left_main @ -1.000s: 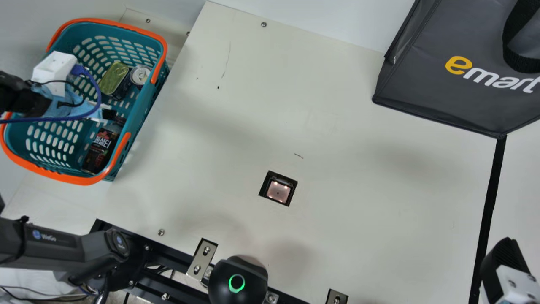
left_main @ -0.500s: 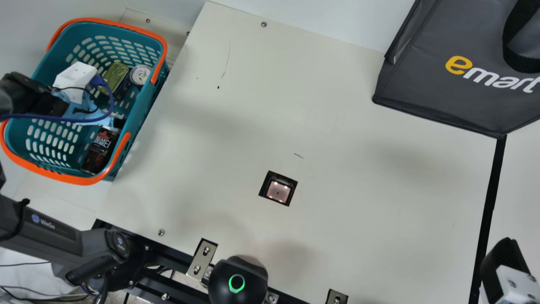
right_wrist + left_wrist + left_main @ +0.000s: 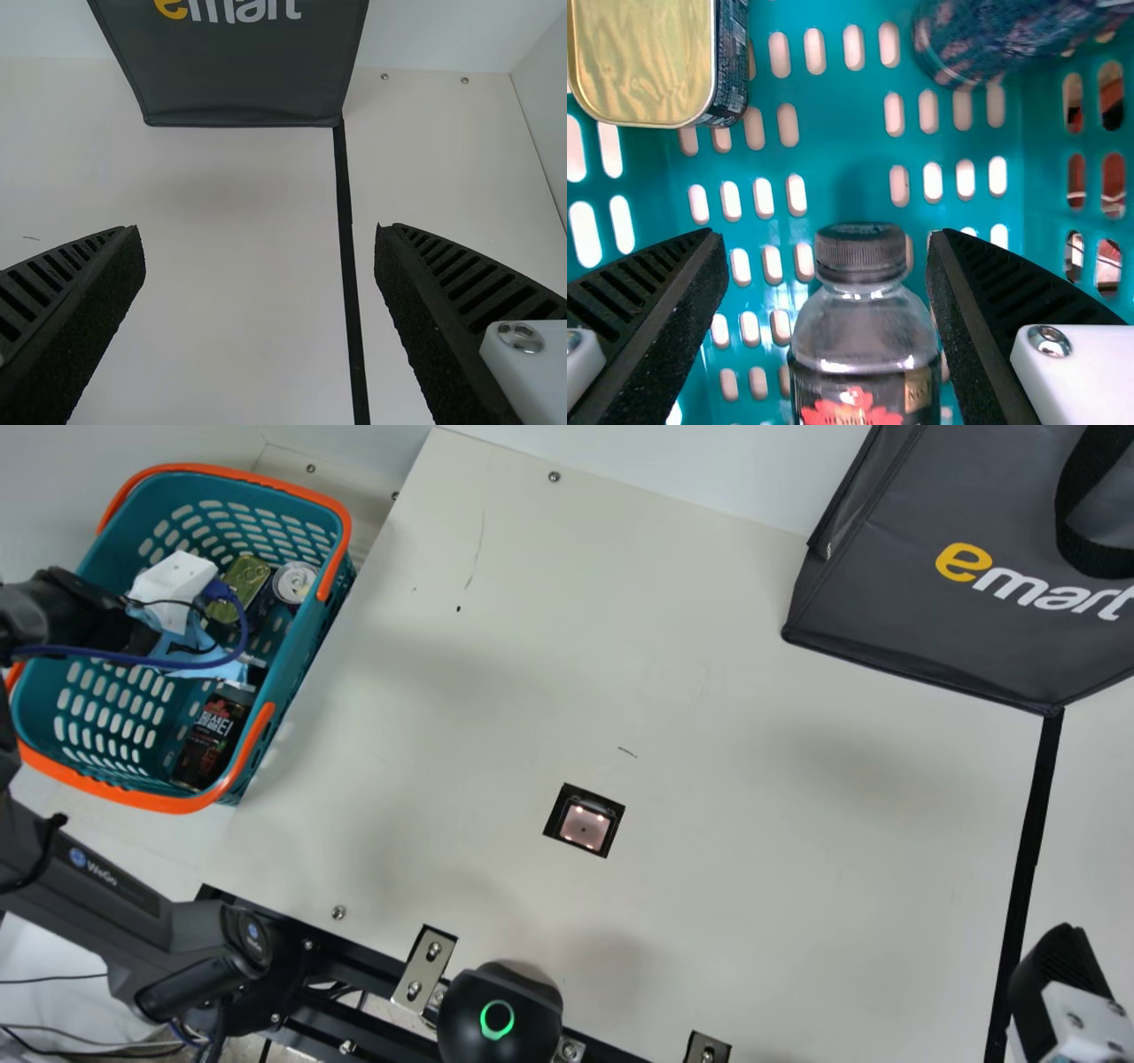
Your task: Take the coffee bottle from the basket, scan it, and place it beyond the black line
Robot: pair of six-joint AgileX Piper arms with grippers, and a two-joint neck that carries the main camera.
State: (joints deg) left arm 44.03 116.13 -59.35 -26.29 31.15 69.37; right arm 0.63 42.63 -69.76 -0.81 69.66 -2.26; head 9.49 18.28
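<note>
In the main view's upper left, the coffee bottle (image 3: 211, 742) is held by the basket (image 3: 173, 805), its long axis seen between the nearer left jaws, spread and unfilled like the right jaws.

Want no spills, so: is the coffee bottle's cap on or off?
On: the left wrist view shows a black cap on the bottle.
</note>
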